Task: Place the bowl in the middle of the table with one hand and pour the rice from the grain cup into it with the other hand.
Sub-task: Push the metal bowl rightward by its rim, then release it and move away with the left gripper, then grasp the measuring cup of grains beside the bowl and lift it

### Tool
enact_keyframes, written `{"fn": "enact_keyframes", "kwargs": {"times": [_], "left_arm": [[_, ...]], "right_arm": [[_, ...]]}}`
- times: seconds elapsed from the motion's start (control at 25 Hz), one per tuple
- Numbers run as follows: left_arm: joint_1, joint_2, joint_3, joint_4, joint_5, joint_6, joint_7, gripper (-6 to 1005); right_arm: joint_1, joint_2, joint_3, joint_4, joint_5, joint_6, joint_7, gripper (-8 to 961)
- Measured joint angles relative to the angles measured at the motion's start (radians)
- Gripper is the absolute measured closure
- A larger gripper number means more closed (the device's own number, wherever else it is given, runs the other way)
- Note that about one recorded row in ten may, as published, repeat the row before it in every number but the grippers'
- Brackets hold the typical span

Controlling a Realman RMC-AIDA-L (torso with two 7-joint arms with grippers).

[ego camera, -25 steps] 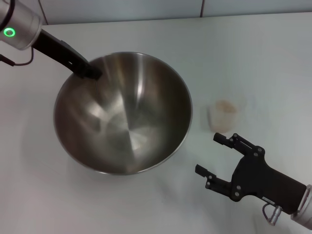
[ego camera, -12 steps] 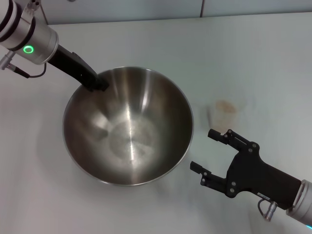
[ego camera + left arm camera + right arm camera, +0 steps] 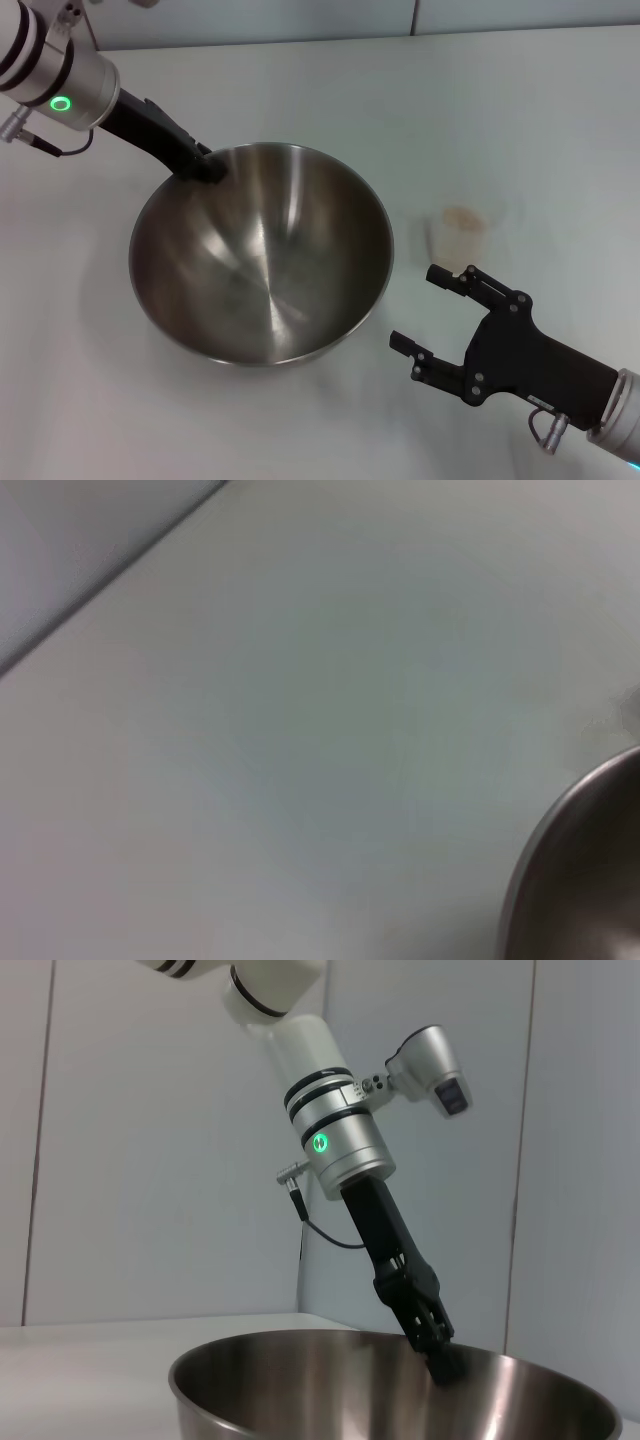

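The steel bowl [image 3: 262, 252] rests on the white table [image 3: 520, 120], left of centre in the head view. My left gripper [image 3: 204, 165] is shut on the bowl's far-left rim; the right wrist view shows it [image 3: 437, 1351] clamped on the rim of the bowl [image 3: 330, 1385]. The bowl's edge also shows in the left wrist view [image 3: 575, 870]. The grain cup [image 3: 458, 236] stands upright to the right of the bowl, with pale rice [image 3: 462, 218] inside. My right gripper [image 3: 432, 307] is open and empty, just in front of the cup.
A wall runs along the table's far edge [image 3: 300, 38]. Bare tabletop lies behind the bowl and cup and to the far right.
My left gripper has carried the bowl toward the table's front and set it lower. My right gripper shifted slightly left, still open before the cup.
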Motion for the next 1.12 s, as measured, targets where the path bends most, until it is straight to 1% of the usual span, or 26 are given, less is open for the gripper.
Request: {"fn": "enact_keyframes", "kwargs": {"times": [0.04, 0.12, 0.16, 0.2, 0.24, 0.28, 0.32, 0.36, 0.4, 0.48, 0.56, 0.6, 0.72, 0.76, 0.8, 0.84, 0.88, 0.92, 0.96, 1.0, 1.08, 1.12], "left_arm": [[0.005, -0.004, 0.000, 0.025, -0.001, 0.007, 0.010, 861], [0.009, -0.008, -0.001, 0.045, -0.004, 0.012, 0.016, 774], [0.028, -0.027, -0.001, 0.123, -0.013, 0.030, 0.033, 731], [0.028, -0.027, -0.001, 0.123, -0.013, 0.030, 0.033, 687], [0.071, -0.048, 0.005, 0.259, -0.040, 0.038, 0.052, 644], [0.071, -0.048, 0.005, 0.259, -0.040, 0.038, 0.052, 609], [0.096, -0.054, 0.015, 0.314, -0.062, 0.033, 0.058, 575], [0.174, -0.056, 0.058, 0.449, -0.161, -0.007, 0.071, 540], [0.174, -0.056, 0.058, 0.449, -0.161, -0.007, 0.071, 505], [0.301, -0.051, 0.122, 0.608, -0.334, -0.122, 0.091, 436], [0.411, -0.048, 0.181, 0.725, -0.429, -0.235, 0.117, 372], [0.469, -0.048, 0.219, 0.787, -0.464, -0.300, 0.131, 340], [0.631, -0.050, 0.364, 0.951, -0.486, -0.508, 0.156, 245], [0.753, -0.050, 0.501, 1.016, -0.512, -0.719, 0.192, 213], [0.753, -0.050, 0.501, 1.016, -0.512, -0.719, 0.192, 208], [0.850, -0.048, 0.636, 1.046, -0.538, -0.954, 0.235, 203], [0.850, -0.048, 0.636, 1.046, -0.538, -0.954, 0.235, 199], [0.894, -0.047, 0.709, 1.050, -0.545, -1.087, 0.252, 194], [0.962, -0.046, 0.844, 1.037, -0.546, -1.364, 0.264, 189], [0.962, -0.046, 0.844, 1.037, -0.546, -1.364, 0.264, 189], [0.994, -0.043, 0.950, 0.999, -0.529, -1.594, 0.257, 189], [1.006, -0.041, 1.011, 0.959, -0.495, -1.747, 0.236, 189]], "right_arm": [[0.000, 0.000, 0.000, 0.001, 0.000, 0.002, 0.000, 168], [0.000, 0.000, 0.000, 0.001, 0.000, 0.003, 0.000, 168], [-0.001, 0.000, 0.000, 0.001, 0.000, 0.004, 0.000, 168], [-0.001, 0.000, 0.000, 0.001, 0.000, 0.004, 0.000, 168], [-0.001, 0.000, 0.000, 0.002, 0.000, 0.005, 0.000, 168], [-0.001, 0.000, 0.000, 0.002, 0.000, 0.005, 0.000, 168], [-0.001, 0.000, 0.000, 0.003, 0.000, 0.005, 0.000, 168], [-0.001, 0.000, 0.000, 0.005, 0.000, 0.005, 0.000, 168], [-0.001, 0.000, 0.000, 0.005, 0.000, 0.005, 0.000, 168], [-0.002, 0.000, 0.001, 0.008, 0.000, 0.006, 0.000, 168], [-0.001, 0.000, 0.001, 0.009, 0.000, 0.007, 0.000, 168], [0.000, 0.000, 0.002, 0.010, 0.000, 0.007, 0.000, 168], [0.002, -0.001, 0.002, 0.012, 0.000, 0.007, 0.000, 168], [0.002, -0.001, 0.002, 0.012, 0.000, 0.007, 0.000, 168], [0.002, -0.001, 0.002, 0.012, 0.000, 0.007, 0.000, 169], [0.003, -0.001, 0.002, 0.012, 0.000, 0.007, 0.000, 169], [0.003, -0.001, 0.002, 0.012, 0.000, 0.007, 0.000, 169], [0.003, -0.001, 0.003, 0.012, 0.000, 0.007, 0.000, 169], [0.003, -0.002, 0.004, 0.012, 0.000, 0.007, 0.000, 169], [0.003, -0.002, 0.004, 0.012, 0.000, 0.007, 0.000, 169], [0.003, -0.002, 0.005, 0.011, 0.000, 0.008, 0.000, 169], [0.003, -0.003, 0.006, 0.011, 0.000, 0.008, 0.000, 169]]}}
